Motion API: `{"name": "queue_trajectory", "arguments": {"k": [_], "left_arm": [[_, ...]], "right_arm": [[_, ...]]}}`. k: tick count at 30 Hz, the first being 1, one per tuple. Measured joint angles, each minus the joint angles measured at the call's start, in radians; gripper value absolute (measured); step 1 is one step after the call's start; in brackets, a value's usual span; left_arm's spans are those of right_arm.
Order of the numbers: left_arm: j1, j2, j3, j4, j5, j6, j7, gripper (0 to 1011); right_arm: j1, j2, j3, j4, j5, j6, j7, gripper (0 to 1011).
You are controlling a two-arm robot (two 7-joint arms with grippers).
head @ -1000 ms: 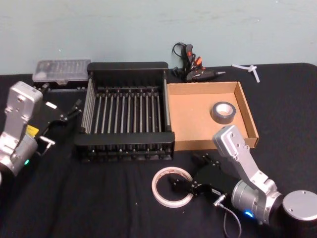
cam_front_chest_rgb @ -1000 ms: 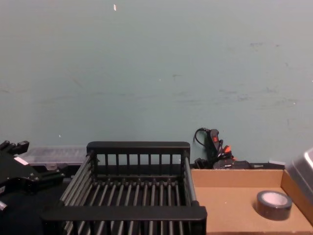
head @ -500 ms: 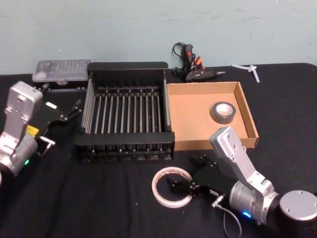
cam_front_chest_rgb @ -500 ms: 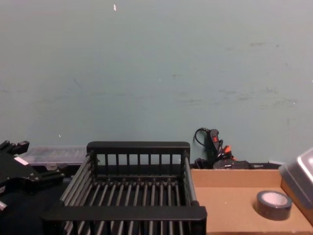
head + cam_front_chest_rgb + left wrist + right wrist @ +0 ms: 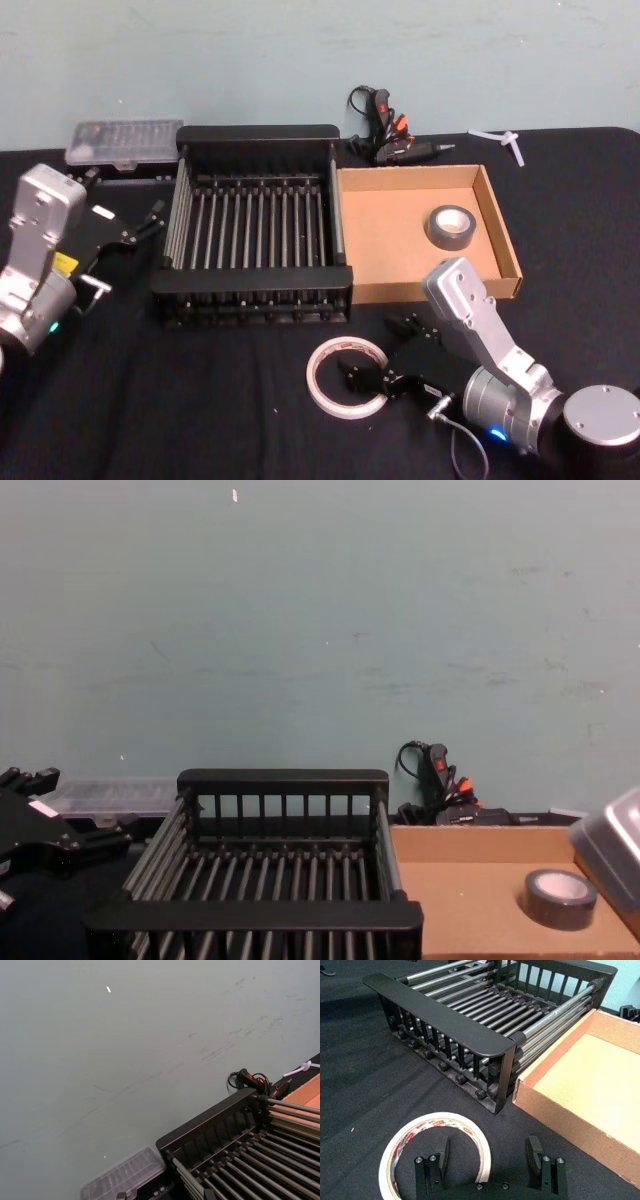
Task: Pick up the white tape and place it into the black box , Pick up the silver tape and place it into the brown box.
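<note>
Black cloth covers the surface. On it lies the white tape (image 5: 436,1152), with the right hand (image 5: 487,1156) wide apart over its edge. One finger (image 5: 441,1156) sits inside the hole. A crooked squeeze might flip it away.

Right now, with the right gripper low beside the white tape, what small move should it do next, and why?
Probably slide a little further over the white tape and close. The right gripper is open; one of its fingers sits inside the roll's hole, the other outside the roll, so the band is not yet squarely between them. The tape lies flat on the table, in front of the black box.
</note>
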Motion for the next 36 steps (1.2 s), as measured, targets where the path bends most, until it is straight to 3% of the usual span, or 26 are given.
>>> {"name": "queue_trajectory", "arguments": {"k": [16, 23, 36], "left_arm": [[0.0, 0.0, 0.0, 0.0, 0.0, 0.0, 0.0, 1001], [0.0, 0.0, 0.0, 0.0, 0.0, 0.0, 0.0, 1001], [0.0, 0.0, 0.0, 0.0, 0.0, 0.0, 0.0, 1001]], "right_arm": [[0.0, -0.001, 0.0, -0.001, -0.002, 0.002, -0.002, 981], [0.0, 0.0, 0.0, -0.001, -0.001, 0.002, -0.002, 824], [0.0, 0.0, 0.0, -0.001, 0.0, 0.002, -0.002, 416]]}}
